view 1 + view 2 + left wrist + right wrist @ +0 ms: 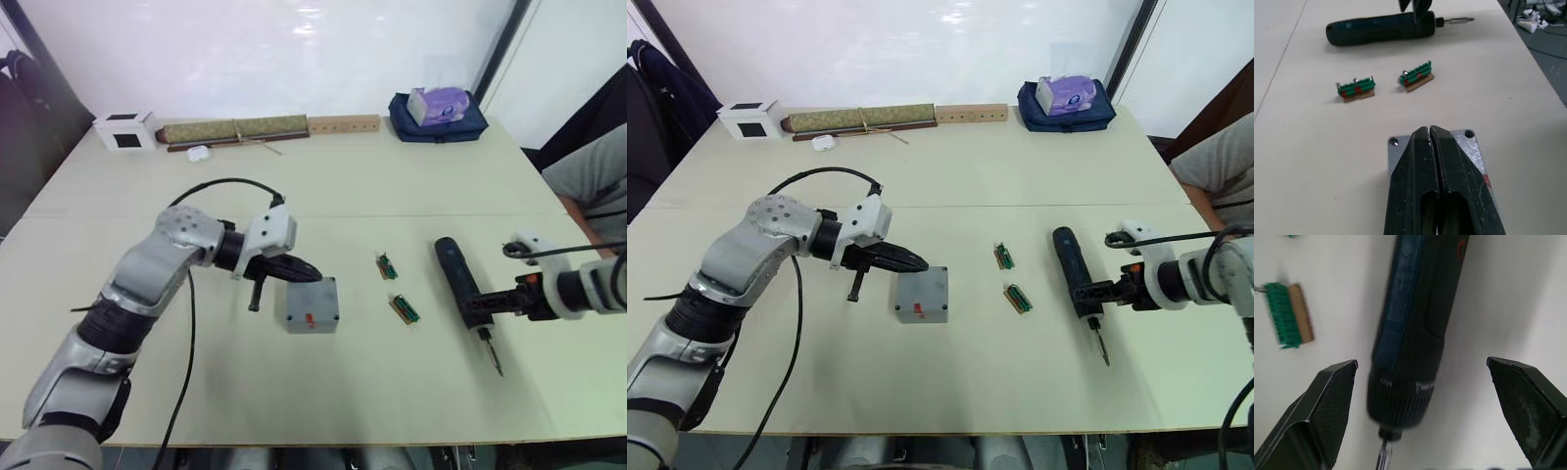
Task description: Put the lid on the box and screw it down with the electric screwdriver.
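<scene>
**Right wrist view: fingers straddle the screwdriver, nothing gripped yet**

Right wrist view shows the right gripper (1422, 406) spread wide, one finger on each side of the electric screwdriver (1413, 328), with bare table visible between each finger and the tool's barrel. The fingers flank the collar end, where the metal bit begins.

From the head camera, the electric screwdriver lies flat on the table (950, 176), its long axis running roughly 12 to 6 o'clock, bit toward the robot. The right arm reaches in from 3 o'clock, forearm low and nearly level, crossing the tool's axis at about a right angle. My judgement: closing here would take the tool near its front end.

Two green terminal strips (1012, 277) lie at 9 o'clock from the tool. Farther that way sits the box (922, 295) with the lid (1471, 152) already on it, screw holes showing at its corners. The left gripper (1431, 147) is pressed closed, empty, tips over the lid's far edge; whether it touches I cannot tell.
</scene>
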Robot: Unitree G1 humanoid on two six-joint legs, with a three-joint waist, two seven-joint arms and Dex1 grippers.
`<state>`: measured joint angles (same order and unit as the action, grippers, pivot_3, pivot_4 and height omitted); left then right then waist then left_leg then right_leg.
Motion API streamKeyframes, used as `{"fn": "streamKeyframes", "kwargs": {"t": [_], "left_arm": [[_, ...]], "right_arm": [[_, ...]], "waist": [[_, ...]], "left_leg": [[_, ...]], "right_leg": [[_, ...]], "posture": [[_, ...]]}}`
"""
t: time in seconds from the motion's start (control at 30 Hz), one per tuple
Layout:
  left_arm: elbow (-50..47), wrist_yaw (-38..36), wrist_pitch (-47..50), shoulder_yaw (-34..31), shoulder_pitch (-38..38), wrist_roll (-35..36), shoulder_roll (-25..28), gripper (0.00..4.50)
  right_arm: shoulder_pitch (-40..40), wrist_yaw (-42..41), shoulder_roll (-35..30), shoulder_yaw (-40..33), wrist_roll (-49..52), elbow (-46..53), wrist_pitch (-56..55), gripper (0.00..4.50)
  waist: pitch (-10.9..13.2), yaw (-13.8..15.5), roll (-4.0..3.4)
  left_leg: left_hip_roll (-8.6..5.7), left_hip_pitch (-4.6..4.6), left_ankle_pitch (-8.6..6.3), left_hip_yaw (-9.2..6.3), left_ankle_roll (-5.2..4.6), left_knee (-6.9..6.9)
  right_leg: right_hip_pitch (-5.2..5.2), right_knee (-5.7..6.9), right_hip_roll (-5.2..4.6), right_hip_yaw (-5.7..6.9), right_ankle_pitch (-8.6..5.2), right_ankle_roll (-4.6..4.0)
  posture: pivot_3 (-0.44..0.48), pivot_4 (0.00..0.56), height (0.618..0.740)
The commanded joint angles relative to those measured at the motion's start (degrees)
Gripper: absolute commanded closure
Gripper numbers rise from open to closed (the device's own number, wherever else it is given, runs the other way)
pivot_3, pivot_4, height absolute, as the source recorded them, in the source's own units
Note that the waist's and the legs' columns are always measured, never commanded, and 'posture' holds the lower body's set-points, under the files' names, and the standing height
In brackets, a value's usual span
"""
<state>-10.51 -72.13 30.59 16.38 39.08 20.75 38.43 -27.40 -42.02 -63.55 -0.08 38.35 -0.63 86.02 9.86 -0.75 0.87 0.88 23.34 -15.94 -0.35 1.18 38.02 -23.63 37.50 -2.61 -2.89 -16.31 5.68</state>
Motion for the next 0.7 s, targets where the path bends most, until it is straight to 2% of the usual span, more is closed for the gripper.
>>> {"fn": "streamKeyframes", "kwargs": {"t": [0.03, 0.27, 0.33, 0.43, 0.6, 0.63, 0.7], "left_arm": [[-3.68, 1.41, 1.17, -2.19, -0.94, 1.12, 0.72, 4.50], [-5.98, 3.73, 2.75, -2.80, -2.94, 1.73, 0.47, 4.50], [-6.53, 4.91, 3.33, -3.40, -3.79, 2.27, 0.02, 4.50], [-8.31, 6.73, 4.84, -4.17, -5.87, 2.82, 0.12, 4.50], [-8.90, 8.11, 5.66, -4.75, -6.20, 3.17, 0.46, 4.50], [-8.86, 8.22, 5.65, -4.83, -6.25, 3.19, 0.56, 4.50], [-8.63, 8.63, 5.60, -5.12, -6.26, 3.23, 0.46, 4.50]], "right_arm": [[-1.89, -1.21, -0.28, 1.98, -1.62, 0.40, -2.44, 0.06], [-2.88, -3.61, -0.04, 9.43, -6.02, 0.16, -6.94, 0.06], [-2.97, -6.90, -0.79, 12.03, -5.57, 1.75, -7.17, 0.06], [-4.48, -7.68, -0.27, 15.41, -8.93, -0.87, -9.05, 0.82], [-6.73, -9.55, 0.52, 18.39, -12.68, -4.71, -10.99, 2.57], [-6.74, -9.98, 0.47, 18.86, -13.22, -4.71, -11.21, 2.73], [-6.58, -10.74, 0.36, 19.02, -13.95, -4.63, -11.67, 2.73]], "waist": [[0.00, -0.02, 0.00], [-0.02, -0.28, 0.05], [-0.03, -0.41, 0.07], [-0.04, -0.48, 0.10], [-0.12, -0.33, 0.24], [-0.14, -0.33, 0.27], [-0.17, -0.32, 0.33]], "left_leg": [[-0.01, 0.04, 0.00, 0.01, 0.00, 0.03], [-0.05, -0.05, 0.00, 0.02, 0.00, 0.11], [-0.03, -0.07, 0.00, 0.01, 0.00, 0.11], [-0.01, -0.11, 0.00, 0.01, 0.00, 0.11], [-0.01, -0.14, 0.00, 0.01, 0.00, 0.12], [-0.01, -0.16, 0.00, 0.01, 0.00, 0.13], [-0.01, -0.18, 0.00, 0.01, 0.00, 0.13]], "right_leg": [[-0.04, 0.02, -0.04, -0.01, 0.02, 0.04], [0.13, -0.04, -0.06, -0.01, 0.08, 0.12], [0.14, -0.05, -0.02, -0.01, 0.08, 0.12], [0.17, -0.04, 0.01, -0.01, 0.08, 0.12], [0.20, -0.05, 0.00, 0.00, 0.09, 0.09], [0.23, -0.05, 0.00, 0.00, 0.10, 0.09], [0.25, -0.05, 0.00, 0.00, 0.10, 0.09]], "posture": [[0.000, 0.150, 0.740], [0.000, 0.150, 0.740], [0.000, 0.150, 0.740], [0.000, 0.150, 0.740], [0.000, 0.150, 0.740], [0.000, 0.150, 0.740], [0.000, 0.150, 0.740]]}}
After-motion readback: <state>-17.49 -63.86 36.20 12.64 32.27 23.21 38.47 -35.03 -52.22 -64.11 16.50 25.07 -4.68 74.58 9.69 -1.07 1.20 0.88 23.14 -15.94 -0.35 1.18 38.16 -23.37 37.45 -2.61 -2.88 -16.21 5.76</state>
